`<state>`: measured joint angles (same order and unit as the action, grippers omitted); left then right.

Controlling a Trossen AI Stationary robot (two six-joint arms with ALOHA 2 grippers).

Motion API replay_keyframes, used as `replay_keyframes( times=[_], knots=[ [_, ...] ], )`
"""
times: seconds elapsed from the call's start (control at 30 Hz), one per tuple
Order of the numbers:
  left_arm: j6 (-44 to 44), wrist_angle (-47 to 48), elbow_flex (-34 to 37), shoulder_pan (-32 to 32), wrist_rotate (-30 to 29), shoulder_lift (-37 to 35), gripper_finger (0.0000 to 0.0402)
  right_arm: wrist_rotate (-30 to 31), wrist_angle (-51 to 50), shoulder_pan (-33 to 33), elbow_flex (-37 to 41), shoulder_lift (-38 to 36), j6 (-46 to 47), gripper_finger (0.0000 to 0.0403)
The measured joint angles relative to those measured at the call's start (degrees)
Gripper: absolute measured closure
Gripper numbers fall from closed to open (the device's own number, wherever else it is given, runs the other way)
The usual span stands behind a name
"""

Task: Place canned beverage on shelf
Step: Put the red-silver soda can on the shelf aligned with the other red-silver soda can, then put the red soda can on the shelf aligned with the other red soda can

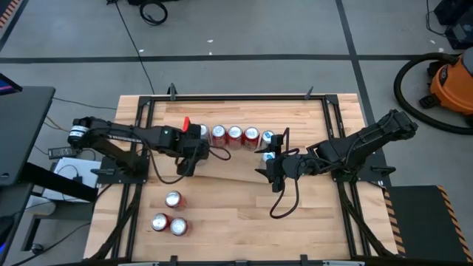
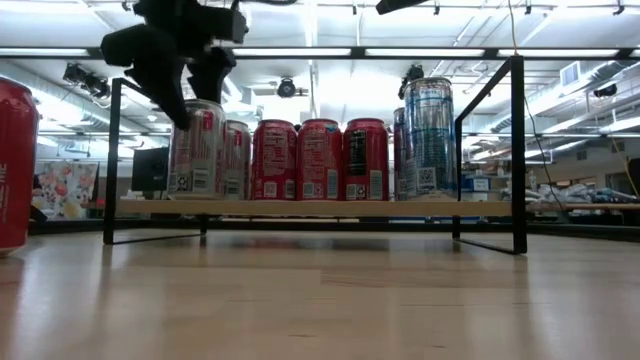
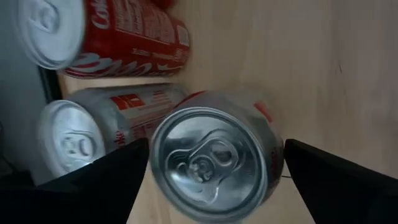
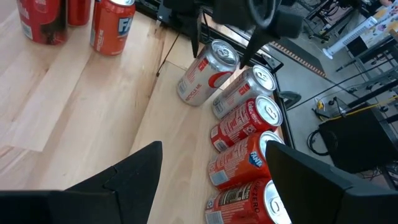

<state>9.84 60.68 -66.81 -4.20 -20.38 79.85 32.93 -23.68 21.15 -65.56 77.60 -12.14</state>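
Two left fingers spread wide either side of silver can, upright on shelf, not gripping.

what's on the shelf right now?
A row of upright cans stands on the shelf, mostly red, with a taller blue-silver one at one end. The left tool hangs over the silver end can, hiding its top.

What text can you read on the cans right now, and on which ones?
"ZERO": on the red can at the near end of the shelf row, right wrist view.
"FA", partly cut off: on the orange can standing on the table.
Blue logo on the next can in the row: too blurred to read.
Cans in the low view: print too small to read.
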Motion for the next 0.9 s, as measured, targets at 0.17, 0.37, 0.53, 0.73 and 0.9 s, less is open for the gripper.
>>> replay_keyframes(
  times=[0.17,0.37,0.53,0.73,0.9],
  knots=[
    [-0.8,1.0,-3.5,-0.7,-0.8,0.0,0.0017,0.0,0.0,0.0,0.0,0.0,0.0,0.0106],
    [-5.8,5.4,-12.1,-0.9,-1.7,0.0,0.0017,0.0,0.0,0.0,0.0,0.0,0.0,0.0106],
    [-19.9,3.4,-16.5,-4.1,7.7,-0.1,0.0017,0.0,0.0,0.0,0.0,0.0,0.0,0.0106],
    [-36.9,1.0,-14.1,-14.5,14.2,0.1,0.0017,-0.1,0.0,0.0,0.0,0.0,0.2,0.0106],
    [-49.9,-0.2,-13.7,-24.2,12.4,0.5,0.0017,-0.2,0.1,0.0,0.4,0.0,0.2,0.0106]
  ],
)
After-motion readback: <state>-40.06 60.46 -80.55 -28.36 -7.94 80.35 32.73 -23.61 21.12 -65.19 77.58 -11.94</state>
